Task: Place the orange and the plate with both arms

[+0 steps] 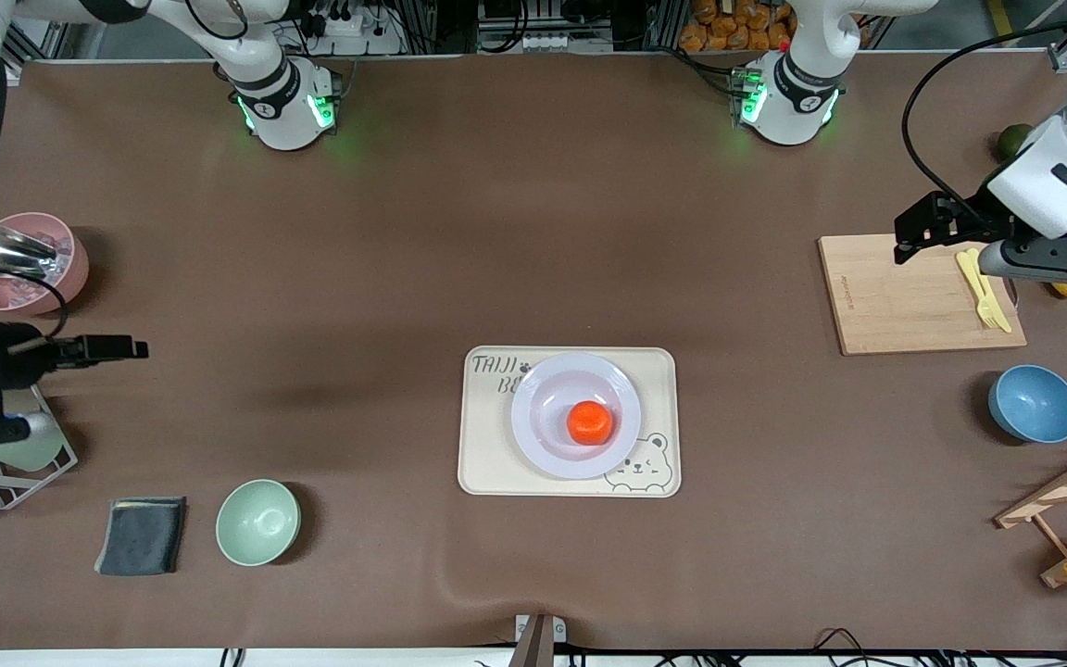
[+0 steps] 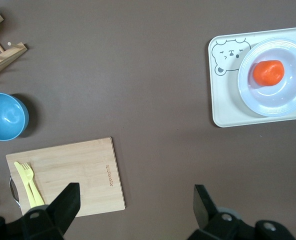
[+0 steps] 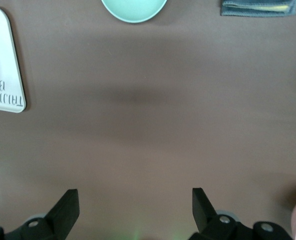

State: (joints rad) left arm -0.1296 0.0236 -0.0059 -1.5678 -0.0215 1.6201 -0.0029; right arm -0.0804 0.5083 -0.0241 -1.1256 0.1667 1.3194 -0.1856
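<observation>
As both arms hang well away from the middle of the tabletop (image 1: 404, 232), the task reads as essentially complete. The small round bright orange-red orange (image 1: 589, 422) sits in the shallow centre of the round pale lavender-white glossy plate (image 1: 533, 408), and that plate rests on the rectangular beige bear-printed tray (image 1: 478, 463) in the middle of the tabletop. Both wrist views agree: the left one shows the orange (image 2: 268, 72) inside the plate (image 2: 292, 97) on the tray (image 2: 222, 105).

Left end effector (image 1: 909, 236): fingers spread wide, holding nothing, poised over the edge of the light wooden cutting board (image 1: 904, 296) that carries a yellow plastic fork and knife (image 1: 983, 287). In its own view (image 2: 138, 205) the gap between the fingers is bare.

Right end effector (image 1: 131, 348): also fully open and empty, over bare tabletop near the pink bowl (image 1: 38, 261) at the right arm's end; seen open in its own view (image 3: 135, 205).

Judgement: nothing left to place; at most, arms return to rest.
</observation>
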